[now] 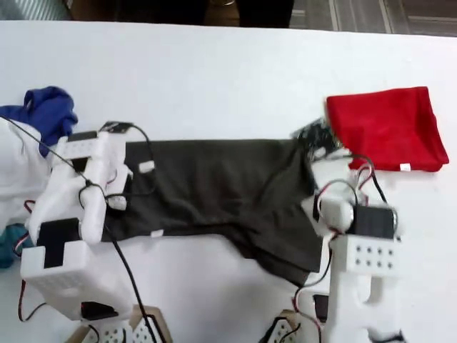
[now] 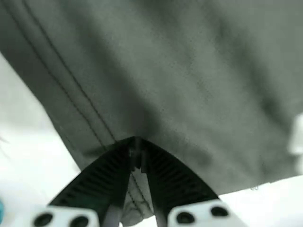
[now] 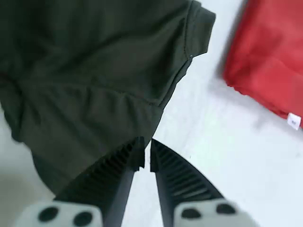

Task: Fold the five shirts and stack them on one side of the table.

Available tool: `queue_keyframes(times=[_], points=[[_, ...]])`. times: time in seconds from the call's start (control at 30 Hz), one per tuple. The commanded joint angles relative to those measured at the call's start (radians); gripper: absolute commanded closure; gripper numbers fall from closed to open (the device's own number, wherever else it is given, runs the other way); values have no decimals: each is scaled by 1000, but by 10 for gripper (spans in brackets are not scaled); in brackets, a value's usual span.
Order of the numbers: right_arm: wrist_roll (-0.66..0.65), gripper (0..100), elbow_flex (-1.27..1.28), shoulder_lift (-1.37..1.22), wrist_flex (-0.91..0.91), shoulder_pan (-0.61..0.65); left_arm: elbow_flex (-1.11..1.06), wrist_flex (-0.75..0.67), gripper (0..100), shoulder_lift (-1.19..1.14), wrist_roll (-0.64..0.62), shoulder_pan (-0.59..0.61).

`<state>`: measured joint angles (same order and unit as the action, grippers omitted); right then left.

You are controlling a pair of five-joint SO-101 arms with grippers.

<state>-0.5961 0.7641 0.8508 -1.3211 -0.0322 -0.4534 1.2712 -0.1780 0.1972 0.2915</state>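
A dark olive shirt (image 1: 214,193) lies spread across the middle of the table. My left gripper (image 1: 120,171) sits at its left edge; in the left wrist view the gripper (image 2: 137,153) is shut on the stitched hem of the dark olive shirt (image 2: 189,85). My right gripper (image 1: 308,148) is at the shirt's right edge, and in the right wrist view the gripper (image 3: 143,151) is empty, just short of the edge of the cloth (image 3: 85,71). A folded red shirt (image 1: 389,127) lies at the back right, also seen as the red shirt (image 3: 270,56) beyond the fingers.
A blue shirt (image 1: 46,111) and a white shirt (image 1: 16,168) are bunched at the left edge, with a bit of teal cloth (image 1: 7,246) below them. Bare white table (image 1: 214,71) stretches behind the dark shirt. Cables run over the left arm.
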Motion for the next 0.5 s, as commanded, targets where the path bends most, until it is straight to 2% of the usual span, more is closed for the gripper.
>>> queue_keyframes(times=[0.0,0.2,0.47], points=[[86,977,-26,-170,153,56,-13,-26,976,57,6,3],[124,978,-157,-559,297,153,-13,-17,976,57,29,25],[143,978,-417,-998,335,41,-5,18,976,58,140,48]])
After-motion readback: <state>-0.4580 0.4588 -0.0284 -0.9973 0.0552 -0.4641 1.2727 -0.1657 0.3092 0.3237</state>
